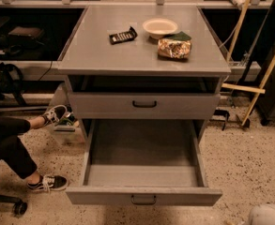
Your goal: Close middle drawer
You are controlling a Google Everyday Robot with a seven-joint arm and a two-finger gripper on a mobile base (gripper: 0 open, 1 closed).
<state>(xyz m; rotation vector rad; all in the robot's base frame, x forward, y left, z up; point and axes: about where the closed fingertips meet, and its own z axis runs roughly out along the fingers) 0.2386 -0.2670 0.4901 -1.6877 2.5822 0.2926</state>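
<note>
The middle drawer (144,197) stands pulled far out of the cabinet, its grey metal tray empty and its flat front facing the camera. It looks stiff and fairly heavy but should run on slides, so a steady square push on the front, near the small black loop handle (143,200), would likely send it in without skewing. No grasp seems needed.

Directly above the drawer the upper drawer (144,104) sits shut. Higher up, the bench (95,55) carries a pale bowl (160,27), a snack bag (174,47) and a dark wrapper (123,35).

Left of the drawer a seated person's legs and sneakers (48,183) rest on the speckled floor (249,168), near its side. Right of it, only a pale rounded arm part (268,215) shows. The gripper is out of view, so I cannot tell its opening or load.
</note>
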